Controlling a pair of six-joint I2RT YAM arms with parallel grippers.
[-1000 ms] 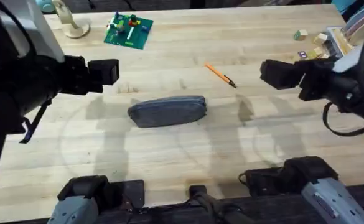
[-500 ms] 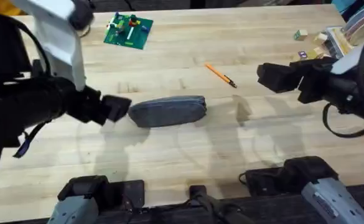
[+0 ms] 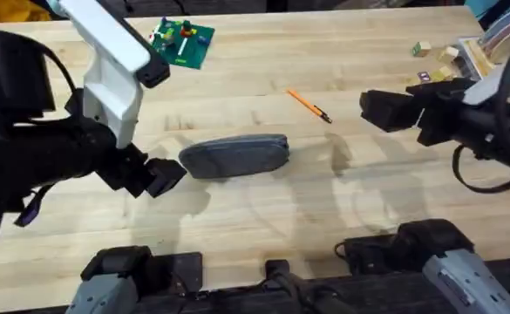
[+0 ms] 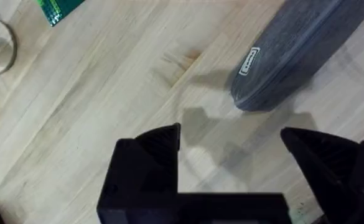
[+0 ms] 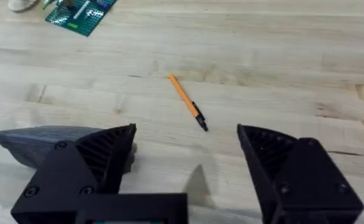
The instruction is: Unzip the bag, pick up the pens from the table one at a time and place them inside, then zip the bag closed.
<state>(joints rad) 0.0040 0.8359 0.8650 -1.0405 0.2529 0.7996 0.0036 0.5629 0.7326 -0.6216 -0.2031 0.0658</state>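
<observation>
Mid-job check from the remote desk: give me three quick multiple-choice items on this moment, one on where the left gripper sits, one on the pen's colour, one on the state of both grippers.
1. Where is the left gripper?
A. Just off the bag's left end
B. Over the orange pen
C. Above the green board

2. What colour is the pen on the table?
A. Blue with a white tip
B. Orange with a black tip
C. All black

3. How are the left gripper and the right gripper?
A. Both open, holding nothing
B. Left shut on the bag
C. Right shut on the pen

Answers:
1 A, the left wrist view shows the bag's end just ahead of its spread fingers.
2 B, the right wrist view shows an orange barrel and a dark tip.
3 A, each wrist view shows a wide, bare gap between the fingers.
</observation>
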